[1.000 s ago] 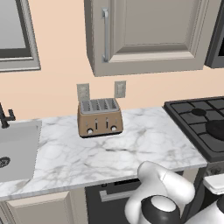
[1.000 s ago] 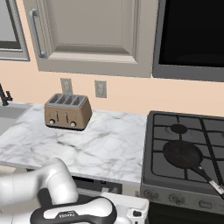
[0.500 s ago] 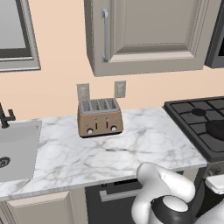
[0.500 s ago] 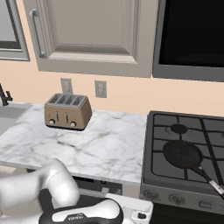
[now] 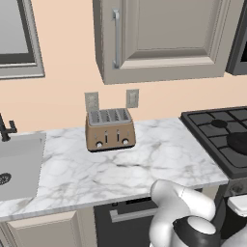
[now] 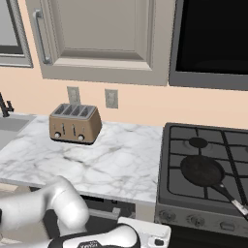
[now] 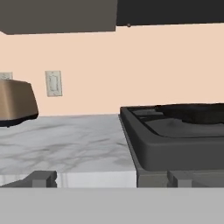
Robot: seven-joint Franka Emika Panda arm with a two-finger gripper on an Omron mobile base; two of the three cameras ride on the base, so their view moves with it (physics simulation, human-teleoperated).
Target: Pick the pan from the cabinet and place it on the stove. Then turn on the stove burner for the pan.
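Observation:
The round black pan (image 6: pixel 202 170) lies on the front left burner of the black stove (image 6: pixel 173 190), its long handle pointing to the front right. Its edge also shows at the right of the left base view, pan (image 5: pixel 240 143) on stove (image 5: pixel 208 131). In the hand view the pan (image 7: pixel 197 113) sits on the stove (image 7: pixel 175 148) seen from counter height. My gripper (image 7: pixel 111 179) is open with nothing between its fingertips (image 7: pixel 43 178), low in front of the counter edge, left of the stove front. The taupe cabinet (image 5: pixel 164 38) has its door shut.
A bronze four-slot toaster (image 5: pixel 110 129) stands at the back of the marble counter (image 5: pixel 144 164), below two wall outlets. A sink (image 5: pixel 19 164) lies at the left. Stove knobs (image 6: pixel 196 220) line the metal front. A dark microwave (image 6: pixel 213 38) hangs above the stove.
My arm has sunk a little lower in front of the counter. The pan, stove, toaster and cabinet door have not moved.

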